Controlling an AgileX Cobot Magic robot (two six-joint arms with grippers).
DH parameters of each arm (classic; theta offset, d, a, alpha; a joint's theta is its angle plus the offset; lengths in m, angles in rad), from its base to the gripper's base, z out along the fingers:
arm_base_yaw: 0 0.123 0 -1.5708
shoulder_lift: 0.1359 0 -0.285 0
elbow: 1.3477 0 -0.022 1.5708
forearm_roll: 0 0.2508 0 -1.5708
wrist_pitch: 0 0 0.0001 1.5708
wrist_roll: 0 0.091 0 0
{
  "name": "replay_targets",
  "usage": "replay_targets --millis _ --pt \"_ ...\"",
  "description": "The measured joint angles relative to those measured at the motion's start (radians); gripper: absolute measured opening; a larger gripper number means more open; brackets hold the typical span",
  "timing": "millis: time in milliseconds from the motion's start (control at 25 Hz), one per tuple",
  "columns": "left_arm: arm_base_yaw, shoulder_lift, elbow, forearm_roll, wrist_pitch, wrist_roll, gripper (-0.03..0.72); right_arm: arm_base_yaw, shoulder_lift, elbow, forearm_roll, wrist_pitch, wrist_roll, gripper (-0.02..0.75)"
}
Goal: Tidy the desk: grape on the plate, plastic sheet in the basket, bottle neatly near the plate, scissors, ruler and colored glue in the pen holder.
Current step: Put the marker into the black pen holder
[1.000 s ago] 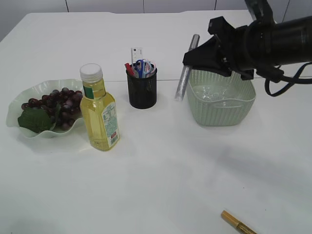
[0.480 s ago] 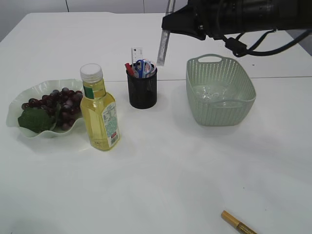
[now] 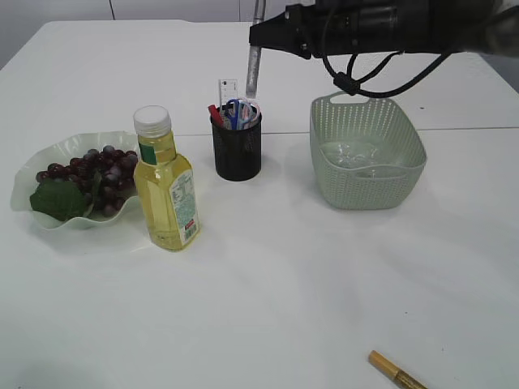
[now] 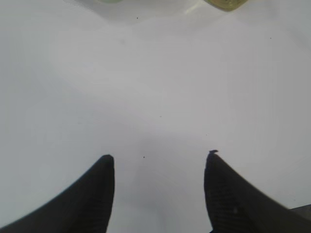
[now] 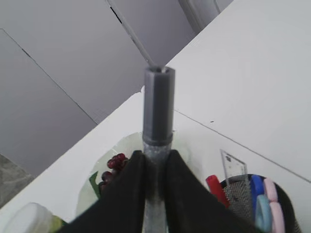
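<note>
Holding a silver glitter glue stick (image 3: 253,61) over the pen holder (image 3: 237,150), R gripper (image 5: 154,182) is clenched on the tube's upper part; cap end sticks out past the fingertips in the wrist view. In ext. view the tube hangs roughly upright, lower tip just above the holder's rim, towards its right side, not yet inside.

L gripper (image 4: 158,165): jaws apart, nothing between them, hovering over bare table (image 3: 268,292).

Holder contents: ruler (image 3: 227,87), blue-handled scissors (image 3: 235,112), a red marker-like item (image 3: 215,114), pink pieces. Crowded, little free gap.

Rest of desk: grapes (image 3: 89,174) on the plate (image 3: 28,174), bottle (image 3: 165,182) upright just beside the plate, basket (image 3: 366,154) w/ clear plastic sheet (image 3: 353,154) inside. A gold stick (image 3: 396,373) lies near the front edge, well apart from everything; prob. another glue, still to be put away.

Risks (judgement):
- Tip may land on the scissor handles or ruler top instead of a gap, so tube jams or tips out on release.
- Tip near the rim: slight offset and it hits the mesh edge, could shove or topple the light holder.
- Releasing too high: tube drops, bounces, knocks ruler out.
- Slight tilt of tube makes entry harder; alignment w/ gap can't be confirmed from these views.
</note>
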State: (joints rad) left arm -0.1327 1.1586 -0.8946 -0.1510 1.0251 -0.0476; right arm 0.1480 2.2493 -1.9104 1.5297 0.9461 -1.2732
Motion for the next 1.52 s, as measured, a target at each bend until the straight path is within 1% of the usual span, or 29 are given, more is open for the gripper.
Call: replay_targets --millis 200,480,600,760,1160,1400,1520 --pt "0.000 0.000 0.000 0.000 0.000 0.000 0.433 0.000 0.090 -0.078 0.008 0.002 -0.150 0.076" --pt "0.000 0.000 0.000 0.000 -0.002 0.000 0.433 0.000 0.163 -0.098 0.136 0.009 -0.430 0.076" --pt "0.000 0.000 0.000 0.000 -0.002 0.000 0.433 0.000 0.167 -0.100 0.182 0.009 -0.510 0.076" --pt "0.000 0.000 0.000 0.000 -0.004 0.000 0.433 0.000 0.188 -0.101 0.217 0.019 -0.535 0.076" --pt "0.000 0.000 0.000 0.000 -0.004 0.000 0.433 0.000 0.228 -0.101 0.224 0.041 -0.537 0.085" --pt "0.000 0.000 0.000 0.000 -0.004 0.000 0.433 0.002 0.228 -0.101 0.224 0.058 -0.537 0.113" --pt "0.000 0.000 0.000 0.000 -0.004 0.000 0.433 0.003 0.228 -0.101 0.220 0.059 -0.537 0.142"
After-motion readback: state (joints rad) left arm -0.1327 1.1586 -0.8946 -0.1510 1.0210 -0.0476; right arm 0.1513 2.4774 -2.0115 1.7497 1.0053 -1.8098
